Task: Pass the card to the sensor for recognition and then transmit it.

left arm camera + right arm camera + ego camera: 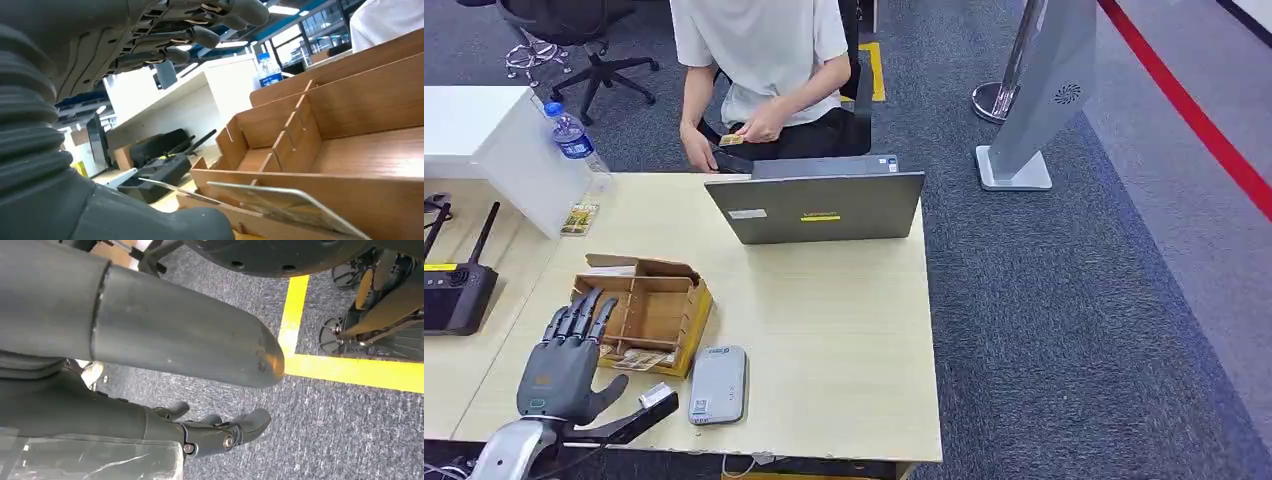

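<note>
The left hand is held flat over the near left corner of the wooden divider box, fingers extended and slightly apart, nothing grasped. Just beyond its thumb, cards lie in the box's front slot, long axis along the front wall. The grey sensor sits beside the box; its label is unreadable. The right hand hangs over carpet, fingers curled, empty.

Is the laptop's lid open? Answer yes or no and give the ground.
Yes: in the head view the laptop stands open at the table's far edge, its grey lid raised with its back toward the robot.
</note>
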You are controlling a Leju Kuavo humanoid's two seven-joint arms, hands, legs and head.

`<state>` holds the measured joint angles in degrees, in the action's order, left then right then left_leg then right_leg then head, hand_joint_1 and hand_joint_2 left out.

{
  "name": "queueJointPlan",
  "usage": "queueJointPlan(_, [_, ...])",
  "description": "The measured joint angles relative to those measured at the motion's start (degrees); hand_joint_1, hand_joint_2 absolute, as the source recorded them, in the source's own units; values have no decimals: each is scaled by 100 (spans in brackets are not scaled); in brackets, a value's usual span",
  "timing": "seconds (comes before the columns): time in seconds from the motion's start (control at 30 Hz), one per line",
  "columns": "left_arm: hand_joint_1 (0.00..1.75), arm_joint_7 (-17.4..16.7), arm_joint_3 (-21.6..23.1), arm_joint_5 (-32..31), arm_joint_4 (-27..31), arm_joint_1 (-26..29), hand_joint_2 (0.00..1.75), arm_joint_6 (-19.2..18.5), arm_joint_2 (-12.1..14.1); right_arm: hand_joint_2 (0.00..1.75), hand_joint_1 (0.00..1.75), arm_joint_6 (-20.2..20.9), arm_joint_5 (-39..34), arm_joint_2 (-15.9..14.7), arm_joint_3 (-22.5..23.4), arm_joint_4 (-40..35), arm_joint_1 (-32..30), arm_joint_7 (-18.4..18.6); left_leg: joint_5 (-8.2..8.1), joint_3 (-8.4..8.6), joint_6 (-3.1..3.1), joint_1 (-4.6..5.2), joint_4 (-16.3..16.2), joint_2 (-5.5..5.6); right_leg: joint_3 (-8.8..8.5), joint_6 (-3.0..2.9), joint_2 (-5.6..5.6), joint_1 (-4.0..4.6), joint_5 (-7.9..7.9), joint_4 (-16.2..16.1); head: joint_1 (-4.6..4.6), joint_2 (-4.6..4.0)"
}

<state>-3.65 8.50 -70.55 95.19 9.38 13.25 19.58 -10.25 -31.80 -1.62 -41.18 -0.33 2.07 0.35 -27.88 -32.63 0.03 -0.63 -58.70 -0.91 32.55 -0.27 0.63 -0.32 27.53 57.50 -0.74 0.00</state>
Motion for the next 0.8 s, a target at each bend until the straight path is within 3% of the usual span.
queueJointPlan(0.77, [0,61,11,404,-269,-176,175,-494,15,0,0,33,-507,0,-525,11,14,-20,0,0,0,0,0,-1,1,0,-1,0,0,0,-2,0])
queueJointPlan(0.8, [175,63,11,409,-286,-176,175,-498,15,0,0,33,-509,0,-542,11,14,-20,0,0,0,0,0,-1,1,0,-1,0,0,0,0,0])
